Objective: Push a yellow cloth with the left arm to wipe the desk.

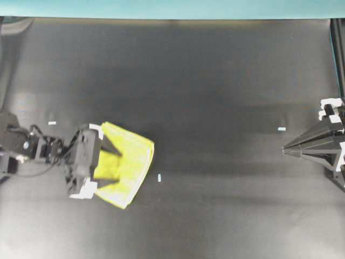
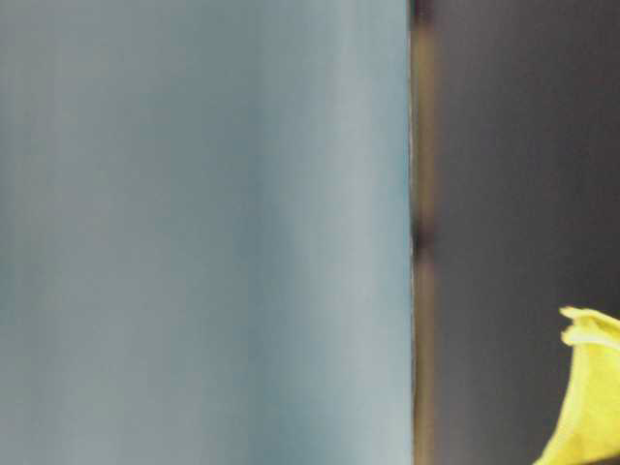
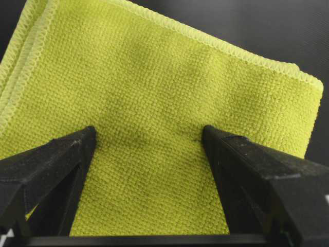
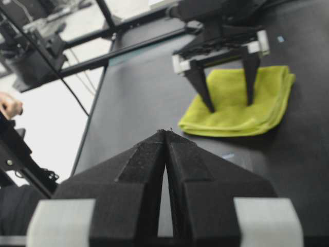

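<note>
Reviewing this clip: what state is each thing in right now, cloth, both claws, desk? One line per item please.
yellow cloth: folded, lying flat on the desk, under the left claw's fingertips.
left claw: open wide, both fingertips pressed down on the cloth, not pinching it.
right claw: shut, empty, parked at the right side away from the cloth.
desk: bare black surface with small tape marks.

The left gripper [image 3: 146, 136] stands spread wide, both black fingertips [image 3: 87, 135] pressed onto the folded yellow cloth [image 3: 154, 92], which lies flat on the black desk [image 3: 267, 25].
</note>
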Available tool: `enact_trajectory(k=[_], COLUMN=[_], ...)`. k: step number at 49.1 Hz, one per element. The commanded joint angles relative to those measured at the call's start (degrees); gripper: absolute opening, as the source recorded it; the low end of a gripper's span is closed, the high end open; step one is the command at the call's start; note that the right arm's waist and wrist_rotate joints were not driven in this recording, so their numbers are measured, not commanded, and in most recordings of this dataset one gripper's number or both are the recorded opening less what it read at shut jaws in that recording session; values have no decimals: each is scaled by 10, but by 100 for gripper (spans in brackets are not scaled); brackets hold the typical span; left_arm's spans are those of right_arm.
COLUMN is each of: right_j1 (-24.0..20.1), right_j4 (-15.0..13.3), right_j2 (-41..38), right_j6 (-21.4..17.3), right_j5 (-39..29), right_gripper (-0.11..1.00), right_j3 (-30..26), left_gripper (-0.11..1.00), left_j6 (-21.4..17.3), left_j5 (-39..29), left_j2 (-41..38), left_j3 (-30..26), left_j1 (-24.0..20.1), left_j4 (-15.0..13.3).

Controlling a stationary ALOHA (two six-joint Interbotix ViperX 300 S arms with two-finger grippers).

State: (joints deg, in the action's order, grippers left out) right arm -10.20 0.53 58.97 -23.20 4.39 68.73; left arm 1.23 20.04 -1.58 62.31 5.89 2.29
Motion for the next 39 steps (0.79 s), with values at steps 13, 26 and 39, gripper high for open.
enact_trajectory(k=[13,26,39], right_j1=[0,0,0], right_j4=[2,3,3], right_j2=[-4,-3,-4], right_j6=[0,1,0], right_j5=[5,5,4], right_gripper=[0,0,0], right_j3=[-10,-9,-9], left_gripper=[82,82,82], left_j6=[17,54,73], left_j5=[-32,-95,-99], left_j2=[37,47,46], left_j3=[2,-12,-29], left_j1=[82,147,234], left_j4=[2,2,2])
